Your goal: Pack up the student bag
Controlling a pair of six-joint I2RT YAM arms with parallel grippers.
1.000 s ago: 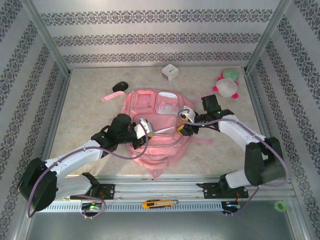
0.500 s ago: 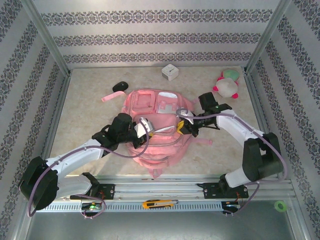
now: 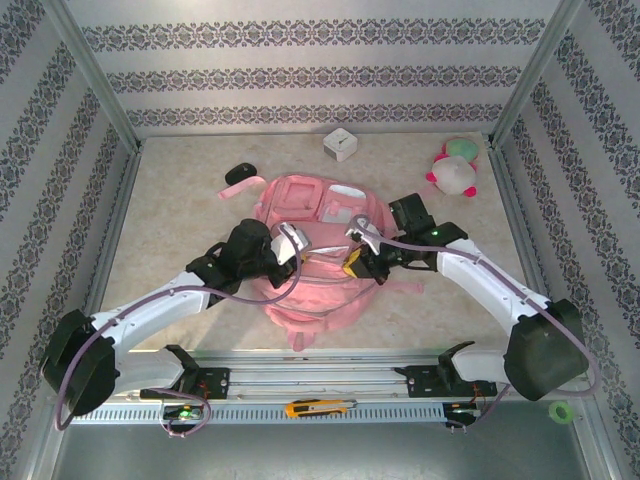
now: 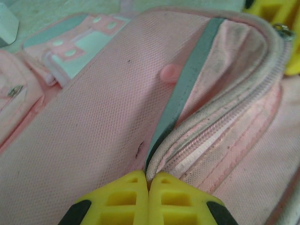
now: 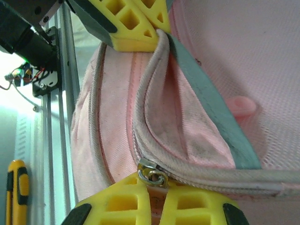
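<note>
Now that my right gripper [image 5: 157, 183] has just clamped onto the zipper pull [image 5: 151, 171], while my left gripper [image 4: 149, 183] pinches the rim of the student bag [image 3: 318, 295] at centre frame, I reckon the zip can run.

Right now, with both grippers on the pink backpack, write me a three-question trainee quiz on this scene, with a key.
1. True or false: the left gripper is shut on the zipped rim of the student bag.
2. Pick one: the right gripper pinches A) the zipper pull, B) a pencil, C) a notebook.
3. Name the yellow-and-black tool lying on the metal strip in front of the arm bases.
Key: 1 true; 2 A; 3 a utility knife.
</note>
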